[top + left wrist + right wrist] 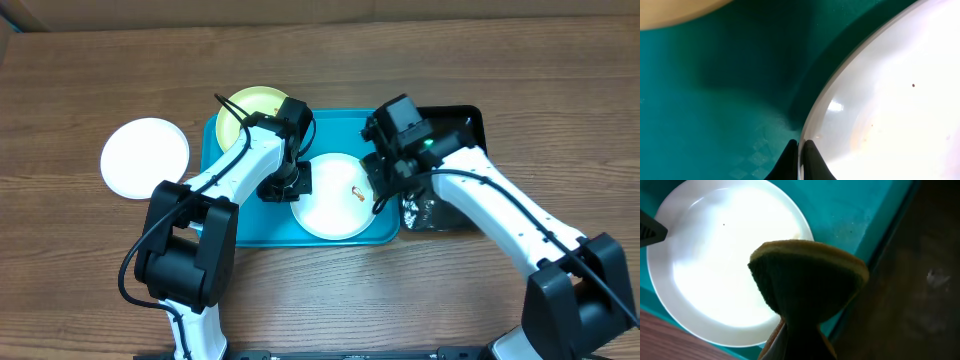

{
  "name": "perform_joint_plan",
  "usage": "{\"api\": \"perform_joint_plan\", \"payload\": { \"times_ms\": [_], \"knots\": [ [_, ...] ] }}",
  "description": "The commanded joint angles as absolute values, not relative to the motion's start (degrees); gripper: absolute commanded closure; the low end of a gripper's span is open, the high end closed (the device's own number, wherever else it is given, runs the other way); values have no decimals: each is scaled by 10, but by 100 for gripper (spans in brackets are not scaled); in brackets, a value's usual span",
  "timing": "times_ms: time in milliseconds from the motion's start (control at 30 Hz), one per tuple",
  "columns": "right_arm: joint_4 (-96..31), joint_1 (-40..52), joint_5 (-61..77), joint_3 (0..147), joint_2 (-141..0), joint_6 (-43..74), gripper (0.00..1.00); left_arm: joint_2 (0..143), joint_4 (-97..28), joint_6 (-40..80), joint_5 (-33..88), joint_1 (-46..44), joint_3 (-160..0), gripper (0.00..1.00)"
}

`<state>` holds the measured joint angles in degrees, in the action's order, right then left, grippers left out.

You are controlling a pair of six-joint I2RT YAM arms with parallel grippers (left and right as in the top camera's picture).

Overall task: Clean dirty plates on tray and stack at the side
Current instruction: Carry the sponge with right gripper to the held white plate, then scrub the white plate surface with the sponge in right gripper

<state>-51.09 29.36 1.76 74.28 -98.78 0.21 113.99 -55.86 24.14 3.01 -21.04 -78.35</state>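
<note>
The turquoise tray (345,128) holds a pale yellow-green plate (252,105) at its far left and a white plate (330,205) with a small brown smear at its front. A second white plate (145,158) lies on the table left of the tray. My left gripper (290,182) is shut on the left rim of the white plate in the tray; the left wrist view shows the fingers (801,157) pinching that rim (890,100). My right gripper (385,178) is shut on a yellow and dark green sponge (805,275), held above the plate's right edge (725,265).
A glossy black tray (455,125) sits against the turquoise tray's right side, with shiny reflections at its front. The turquoise tray's right rim (880,235) runs just beside the sponge. Wooden table surrounds everything.
</note>
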Motion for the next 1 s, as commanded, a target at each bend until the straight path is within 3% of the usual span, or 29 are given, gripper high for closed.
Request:
{"api": "perform_joint_plan", "payload": {
  "times_ms": [0, 633, 967],
  "knots": [
    [-498, 315, -34, 761, -1010, 17, 96, 1131, -555, 249, 34, -218, -779, 96],
    [-434, 341, -101, 761, -1098, 30, 96, 1131, -556, 249, 34, -218, -779, 96],
    [-439, 341, -52, 761, -1152, 63, 96, 1131, -556, 249, 34, -218, -779, 96]
  ]
}}
